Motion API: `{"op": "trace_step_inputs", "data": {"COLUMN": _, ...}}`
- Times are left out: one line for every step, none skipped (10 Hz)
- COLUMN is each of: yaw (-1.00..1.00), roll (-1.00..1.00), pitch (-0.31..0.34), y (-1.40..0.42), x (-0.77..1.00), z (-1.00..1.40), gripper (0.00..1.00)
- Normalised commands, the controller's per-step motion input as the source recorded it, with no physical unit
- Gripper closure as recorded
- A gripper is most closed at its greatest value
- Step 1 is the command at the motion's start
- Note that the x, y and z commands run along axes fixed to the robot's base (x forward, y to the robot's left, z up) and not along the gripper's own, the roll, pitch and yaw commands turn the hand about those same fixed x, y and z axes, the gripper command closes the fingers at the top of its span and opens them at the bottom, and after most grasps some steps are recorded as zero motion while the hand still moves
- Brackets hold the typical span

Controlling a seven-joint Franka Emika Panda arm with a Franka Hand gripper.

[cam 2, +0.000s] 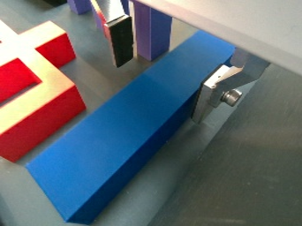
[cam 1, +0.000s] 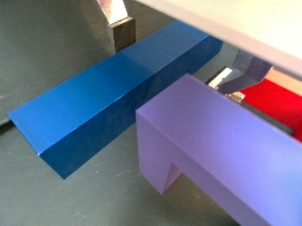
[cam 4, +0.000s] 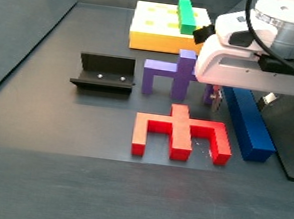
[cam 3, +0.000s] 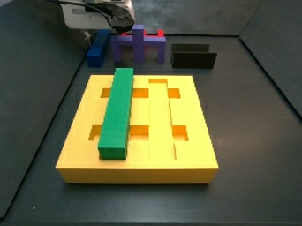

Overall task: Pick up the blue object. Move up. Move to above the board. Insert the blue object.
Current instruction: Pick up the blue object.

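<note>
While the gripper sits low over the far end of the blue object, its two silver fingers stand spread, one on each long side of the bar, which lies flat on the dark floor; I judge this a straddle made ready for closing, and no squeeze shows yet, since a sliver of room remains at the plate in a wrist view. In a side view the blue object runs along the right of the frame, just beside the red piece and near the purple block. That neighbourhood is tight: in a wrist view the purple block crowds one long edge of the bar, so a straight lift looks safer than any sideways drag. Far off, at the middle of a side view, the board already carries the green bar in one groove, while the parallel groove to its right looks open. The fixture stands well apart, left of the purple block, out of the likely path
</note>
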Motion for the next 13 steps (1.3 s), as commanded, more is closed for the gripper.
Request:
{"op": "trace_step_inputs", "data": {"yaw": 0.00, "roll": -0.06, "pitch": 0.000, "y": 0.02, "x": 0.00, "z": 0.05, "gripper": 0.00}}
{"op": "trace_step_inputs", "data": {"yaw": 0.00, "roll": -0.06, "pitch": -0.061, "y": 0.03, "x": -0.06, "z": 0.00, "gripper": 0.00}}
{"op": "trace_step_inputs", "data": {"yaw": 0.00, "roll": -0.05, "pitch": -0.073, "y": 0.04, "x": -0.10, "z": 0.00, "gripper": 0.00}}
{"op": "trace_step_inputs", "data": {"yaw": 0.00, "roll": -0.07, "pitch": -0.079, "y": 0.03, "x": -0.08, "z": 0.00, "gripper": 0.00}}
{"op": "trace_step_inputs", "data": {"yaw": 0.00, "roll": -0.02, "pitch": -0.050, "y": 0.00, "x": -0.05, "z": 0.00, "gripper": 0.00}}
{"op": "trace_step_inputs", "data": {"yaw": 0.00, "roll": 0.00, "pitch": 0.000, "y": 0.00, "x": 0.00, "z": 0.00, "gripper": 0.00}}
{"op": "trace_step_inputs", "data": {"yaw": 0.00, "roll": 0.00, "pitch": 0.000, "y": 0.00, "x": 0.00, "z": 0.00, "gripper": 1.00}}
{"op": "trace_step_inputs", "data": {"yaw": 0.00, "roll": 0.00, "pitch": 0.000, "y": 0.00, "x": 0.00, "z": 0.00, "gripper": 1.00}}
{"op": "trace_step_inputs", "data": {"yaw": 0.00, "roll": 0.00, "pitch": 0.000, "y": 0.00, "x": 0.00, "z": 0.00, "gripper": 1.00}}
{"op": "trace_step_inputs", "data": {"yaw": 0.00, "roll": 0.00, "pitch": 0.000, "y": 0.00, "x": 0.00, "z": 0.00, "gripper": 1.00}}
{"op": "trace_step_inputs", "data": {"yaw": 0.00, "roll": 0.00, "pitch": 0.000, "y": 0.00, "x": 0.00, "z": 0.00, "gripper": 1.00}}
{"op": "trace_step_inputs", "data": {"yaw": 0.00, "roll": 0.00, "pitch": 0.000, "y": 0.00, "x": 0.00, "z": 0.00, "gripper": 1.00}}
{"op": "trace_step_inputs", "data": {"yaw": 0.00, "roll": 0.00, "pitch": 0.000, "y": 0.00, "x": 0.00, "z": 0.00, "gripper": 1.00}}
